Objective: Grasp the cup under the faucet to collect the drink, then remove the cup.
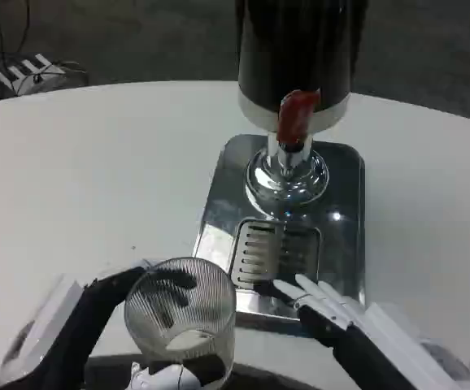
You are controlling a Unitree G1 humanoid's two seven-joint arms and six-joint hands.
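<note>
The floor [137, 36] at the back is dark and grey. In front of it is a big round white table [97, 162].

On the table stands a tall drink machine [296, 49] with a black body. It sits on a shiny metal tray [345, 211]. The tray has a drain grate [271, 248] with slots in it. A red tap handle [297, 112] sticks out at the front, and the shiny faucet [288, 162] is just under it.

The cup [182, 313] is clear, with thin lines running up and down its sides. It looks empty. It is not under the faucet yet. It is near the front edge of the table, to the left of the tray and just beside the tray's front corner.

The left hand [89, 321] holds the cup. Its dark fingers wrap around the far side, and you can see them through the wall. The right hand [320, 301] holds nothing. Its fingers are out straight and a little apart, with the tips over the front of the tray.

I think the cup is light and stiff, maybe thin plastic. It could be slippery and could bend if squeezed hard. The best place to hold it is around the middle, gently. When full it will be heavier and could spill.
</note>
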